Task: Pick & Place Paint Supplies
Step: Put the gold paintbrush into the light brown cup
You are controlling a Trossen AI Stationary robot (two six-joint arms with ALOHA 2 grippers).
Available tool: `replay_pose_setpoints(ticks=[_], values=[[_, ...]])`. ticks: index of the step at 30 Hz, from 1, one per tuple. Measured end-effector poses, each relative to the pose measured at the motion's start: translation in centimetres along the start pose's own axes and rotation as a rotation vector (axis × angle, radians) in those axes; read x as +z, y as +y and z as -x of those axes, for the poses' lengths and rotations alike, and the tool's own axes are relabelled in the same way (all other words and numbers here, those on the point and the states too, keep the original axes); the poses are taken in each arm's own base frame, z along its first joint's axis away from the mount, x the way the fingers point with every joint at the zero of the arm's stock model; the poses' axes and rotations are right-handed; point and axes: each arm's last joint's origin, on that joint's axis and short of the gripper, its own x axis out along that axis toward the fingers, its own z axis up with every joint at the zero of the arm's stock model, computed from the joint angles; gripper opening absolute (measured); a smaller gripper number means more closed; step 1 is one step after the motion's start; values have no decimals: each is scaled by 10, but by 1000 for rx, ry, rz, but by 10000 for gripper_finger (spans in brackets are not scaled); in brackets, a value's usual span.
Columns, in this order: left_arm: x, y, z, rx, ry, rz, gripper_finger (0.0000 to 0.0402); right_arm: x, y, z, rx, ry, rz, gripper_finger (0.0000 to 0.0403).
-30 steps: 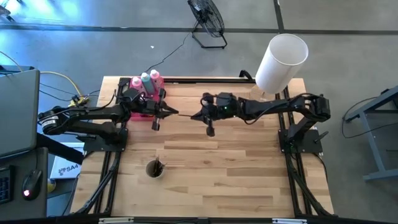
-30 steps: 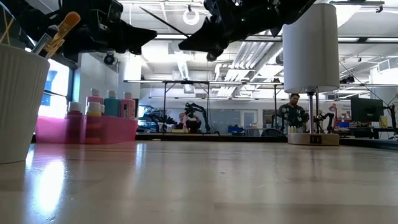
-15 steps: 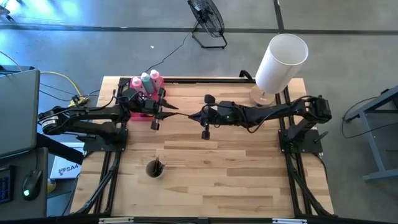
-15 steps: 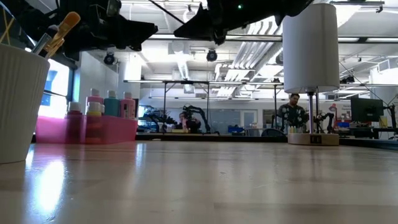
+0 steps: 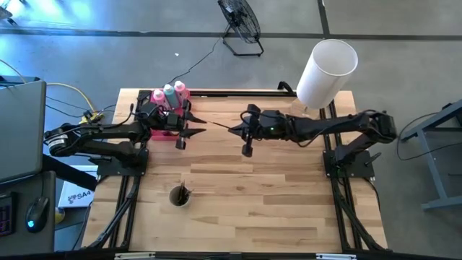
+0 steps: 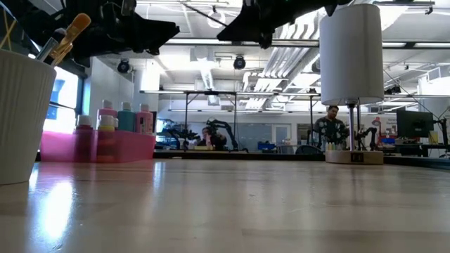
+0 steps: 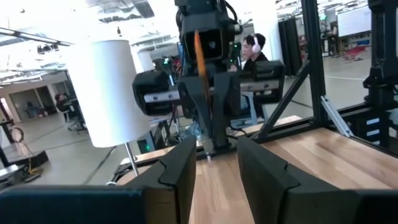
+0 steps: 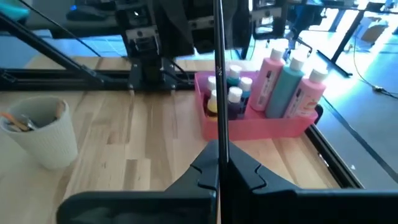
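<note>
My left gripper [image 5: 193, 124] jaws have just parted, releasing the thin dark-handled brush [image 8: 219, 74]. My right gripper [image 5: 240, 131], clamped on it mid-table right of the pink rectangular tray [image 5: 164, 128], has pulled back rightward. Handover done; white cup [image 5: 179, 196] next, I'd judge.

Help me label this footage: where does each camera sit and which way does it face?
High view: overhead, looking straight down on the table; both arms show, end effectors near mid-table.
Low view: at tabletop height, looking level into the room; arms overhead.
Left wrist view: past its open fingers toward the right end effector and lampshade.
Right wrist view: past its shut end effector gripping a brush, toward the tray.
Shared: cup in low and right wrist views.
</note>
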Motion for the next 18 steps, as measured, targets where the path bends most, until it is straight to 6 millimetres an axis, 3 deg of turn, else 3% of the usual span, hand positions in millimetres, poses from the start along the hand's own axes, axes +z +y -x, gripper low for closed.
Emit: replay_pose_setpoints(ticks=[18], values=[[-5,-1,0,-5,41,29,118,2,3,1,54,-11,8,2]])
